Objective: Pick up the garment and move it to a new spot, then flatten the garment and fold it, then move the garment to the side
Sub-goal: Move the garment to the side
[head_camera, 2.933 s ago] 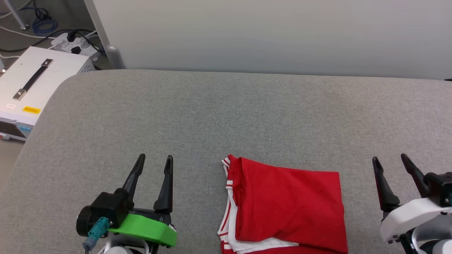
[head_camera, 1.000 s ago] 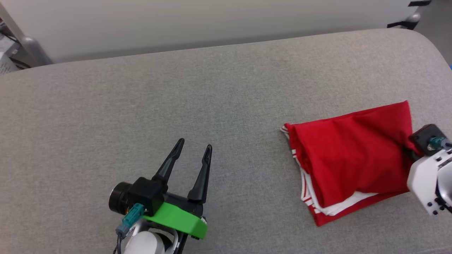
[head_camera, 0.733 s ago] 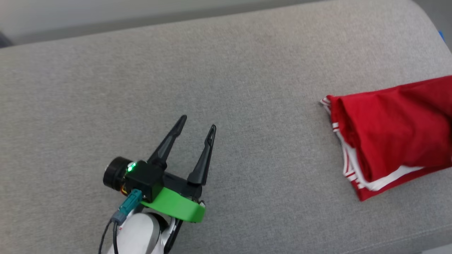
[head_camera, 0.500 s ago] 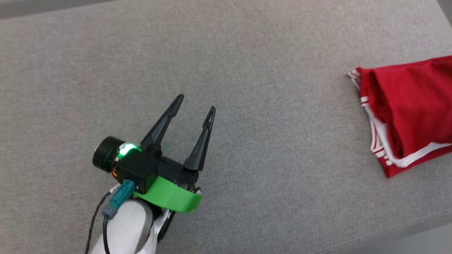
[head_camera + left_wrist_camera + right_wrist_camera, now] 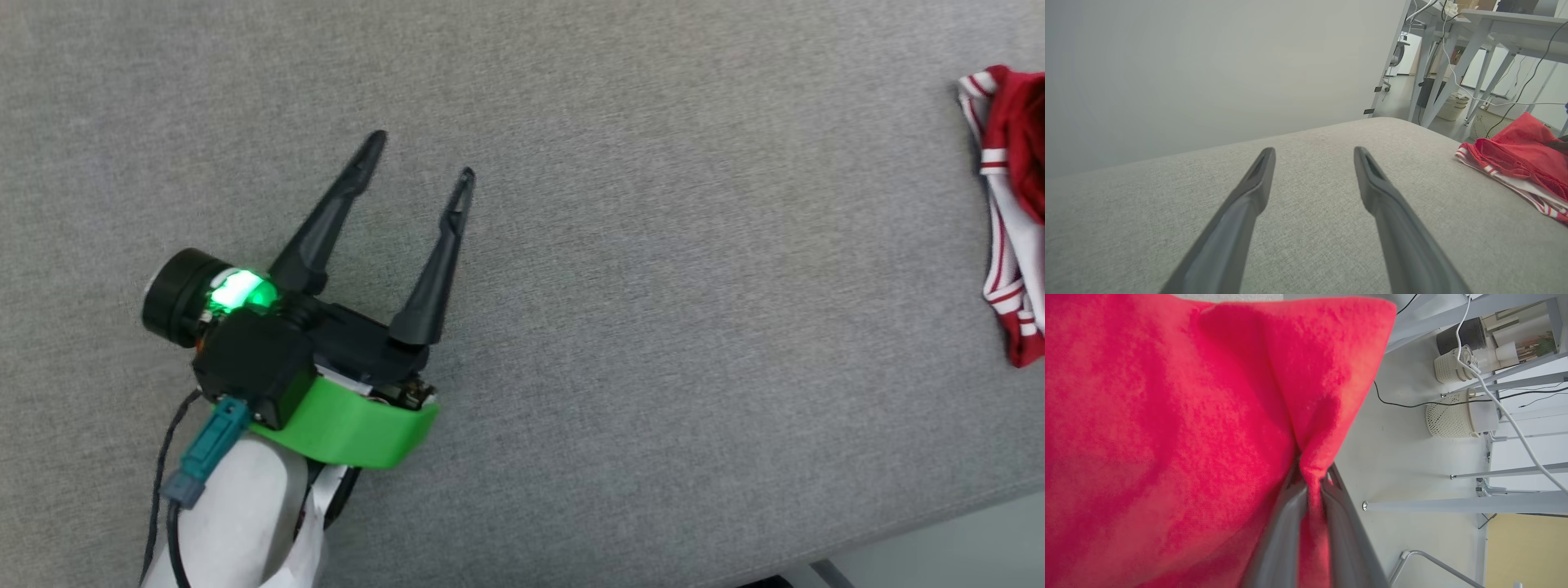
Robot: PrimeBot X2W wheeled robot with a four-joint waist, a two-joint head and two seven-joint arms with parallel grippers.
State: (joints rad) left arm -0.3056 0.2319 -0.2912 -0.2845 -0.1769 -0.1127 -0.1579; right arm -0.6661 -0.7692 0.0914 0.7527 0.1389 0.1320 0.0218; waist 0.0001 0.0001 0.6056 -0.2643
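The garment (image 5: 1012, 155), folded red cloth with white and red-striped edges, lies at the right edge of the head view on the grey padded table (image 5: 637, 294). In the left wrist view the garment (image 5: 1519, 159) rests on the table's right end. My right gripper (image 5: 1312, 477) is shut on a pinched fold of the garment (image 5: 1167, 416), whose red cloth spreads above and left of the fingers. My left gripper (image 5: 420, 159) stands open over bare table, far left of the garment; my left gripper (image 5: 1314, 153) has nothing between its fingers.
A pale wall panel (image 5: 1208, 69) stands behind the table. Beyond the table's right end are grey desk legs (image 5: 1453, 61), cables and white woven baskets (image 5: 1449, 416) on the floor. The table's front edge (image 5: 898, 531) runs across the lower right.
The head view has swung left and down, so the garment has slid to the right edge. The right gripper, open beside the garment at first, is shut on it. The left gripper stays open.
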